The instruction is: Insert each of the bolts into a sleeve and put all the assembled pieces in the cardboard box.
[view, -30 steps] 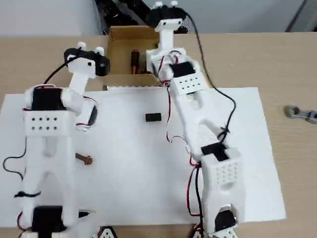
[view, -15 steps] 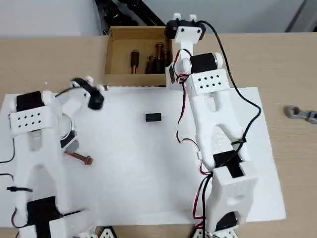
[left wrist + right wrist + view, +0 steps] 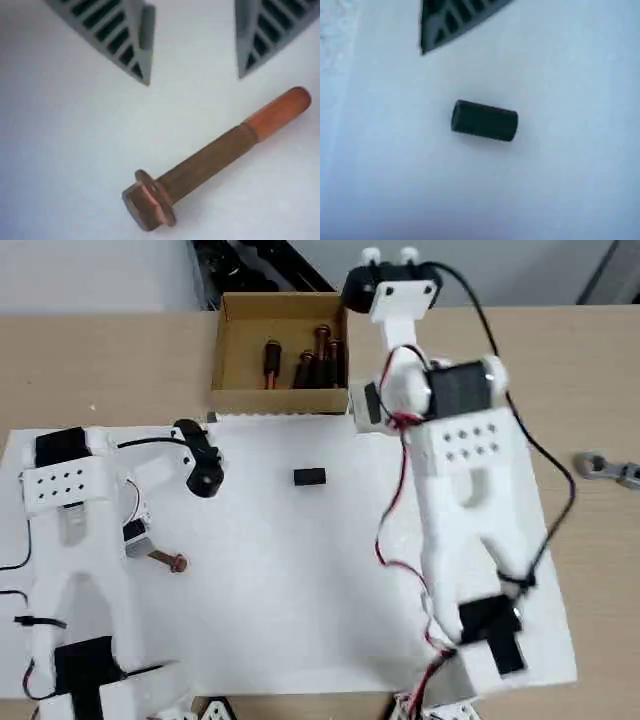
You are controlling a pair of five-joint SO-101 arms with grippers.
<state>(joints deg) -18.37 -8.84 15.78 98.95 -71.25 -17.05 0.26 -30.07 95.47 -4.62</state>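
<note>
A copper bolt (image 3: 170, 561) lies on the white sheet at the left; it is also in the left wrist view (image 3: 210, 160), just in front of my left gripper (image 3: 195, 65), which is open and empty. My left gripper (image 3: 135, 535) hangs right beside the bolt's shaft end. A short black sleeve (image 3: 309, 477) lies mid-sheet and is under the right wrist camera (image 3: 484, 120). My right gripper (image 3: 365, 405) is by the box's near right corner, open, with one finger (image 3: 450, 25) a little way off the sleeve. The cardboard box (image 3: 280, 400) holds several assembled pieces (image 3: 305, 362).
A white sheet (image 3: 300, 620) covers the table's middle. A metal wrench (image 3: 605, 468) lies on the bare wood at the far right. The right arm's body spans the sheet's right side; the left arm's covers its left edge.
The right arm has drawn back from over the box and swung right, uncovering the pieces inside. The left arm has folded down and left, bringing its gripper over the bolt.
</note>
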